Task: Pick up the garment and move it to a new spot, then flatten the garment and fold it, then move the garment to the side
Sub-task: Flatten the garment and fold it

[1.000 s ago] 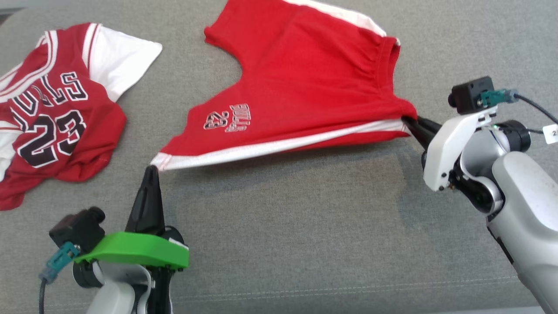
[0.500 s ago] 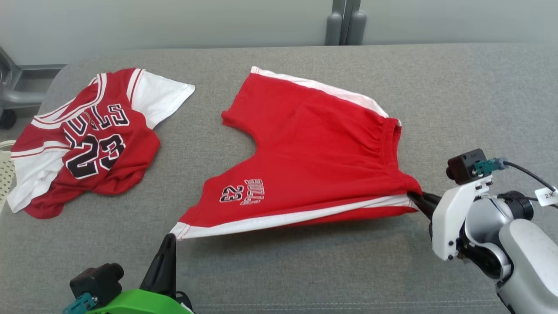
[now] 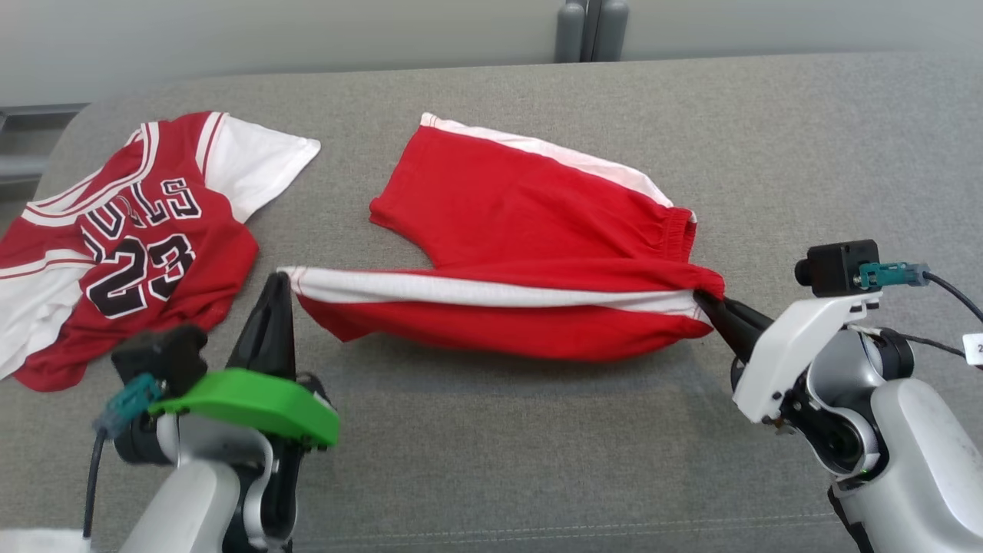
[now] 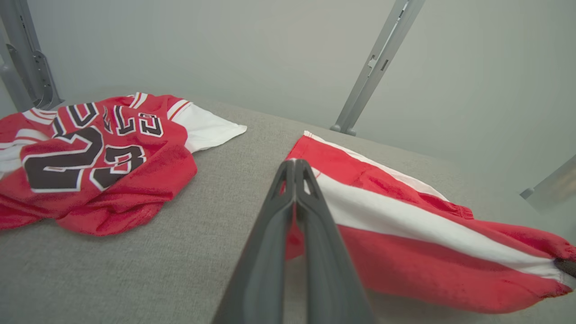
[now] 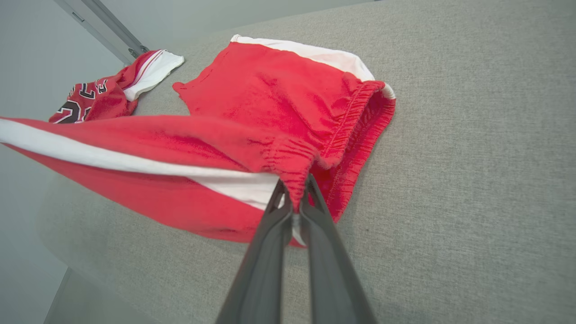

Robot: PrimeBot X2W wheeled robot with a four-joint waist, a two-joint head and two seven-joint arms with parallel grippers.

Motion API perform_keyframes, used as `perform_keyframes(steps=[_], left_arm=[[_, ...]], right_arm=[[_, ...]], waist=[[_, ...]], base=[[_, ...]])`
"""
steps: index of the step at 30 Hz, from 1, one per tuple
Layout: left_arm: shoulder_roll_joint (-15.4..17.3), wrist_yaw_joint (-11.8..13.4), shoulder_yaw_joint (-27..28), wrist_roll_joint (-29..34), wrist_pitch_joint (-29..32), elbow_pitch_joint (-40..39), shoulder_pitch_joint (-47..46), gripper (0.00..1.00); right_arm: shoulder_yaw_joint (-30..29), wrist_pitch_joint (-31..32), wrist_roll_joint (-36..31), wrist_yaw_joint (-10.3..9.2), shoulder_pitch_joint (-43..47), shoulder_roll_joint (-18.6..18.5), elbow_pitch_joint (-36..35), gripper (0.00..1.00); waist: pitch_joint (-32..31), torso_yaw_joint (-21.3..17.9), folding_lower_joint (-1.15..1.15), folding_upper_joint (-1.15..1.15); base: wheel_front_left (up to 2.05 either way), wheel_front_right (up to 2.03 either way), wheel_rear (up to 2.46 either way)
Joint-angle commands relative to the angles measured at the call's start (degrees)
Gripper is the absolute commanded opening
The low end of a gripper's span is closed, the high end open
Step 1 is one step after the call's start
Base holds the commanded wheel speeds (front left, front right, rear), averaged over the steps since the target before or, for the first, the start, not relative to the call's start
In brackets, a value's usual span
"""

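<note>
- on grey fabric surface (image 3: 491, 445), near edge of red white-striped cotton shorts (image 3: 522, 223) has lifted, logo now hidden.
- left gripper (image 3: 277, 279) and right gripper (image 3: 703, 298) both pinch that edge; fold underway.

The head camera looks down and forward across the grey surface (image 3: 491, 461) from above. The wrist cameras sit low and close, sighting along the left hand (image 4: 295, 164) and right hand (image 5: 295, 183). All three catch the same red shorts (image 3: 530, 230) and jersey (image 3: 130, 238).
</note>
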Motion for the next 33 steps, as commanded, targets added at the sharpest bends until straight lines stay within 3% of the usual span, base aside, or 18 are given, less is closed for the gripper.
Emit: perform_keyframes(steps=[1, 6, 16, 24, 33], left_arm=[[-0.8, -0.7, -0.2, 0.8, -0.4, 2.2, -4.0, 0.00], [-2.4, -2.2, -0.9, 3.1, -0.9, 10.8, -15.3, 0.00], [-4.7, -6.5, -3.1, 6.4, -2.4, 25.1, -32.9, 0.00], [-4.8, -8.2, -3.7, 8.0, -3.4, 32.9, -40.9, 0.00], [-4.0, -8.2, -5.3, 10.9, -2.7, 42.3, -49.9, 0.00]], right_arm=[[-1.0, -0.5, -0.5, -0.08, -1.5, 1.6, 0.4, 0.00], [-3.3, -2.5, -1.4, -0.05, -5.7, 6.0, 1.9, 0.00], [-4.5, -6.9, -1.5, -0.04, -12.7, 10.7, 4.5, 0.00], [-4.0, -10.3, 0.1, -0.04, -15.5, 11.7, 7.1, 0.00], [-1.2, -14.7, 3.6, -0.04, -20.5, 11.7, 11.8, 0.00]], waist=[[2.0, -1.2, 0.00, 0.00], [6.0, -3.3, 0.00, 0.00], [12.2, -6.9, 0.00, 0.00], [14.5, -9.4, 0.00, 0.00], [18.5, -11.7, 0.00, 0.00]], base=[[0.00, 0.00, 0.00], [0.00, 0.00, 0.00], [0.00, 0.00, 0.00], [0.00, 0.00, 0.00], [0.00, 0.00, 0.00]])
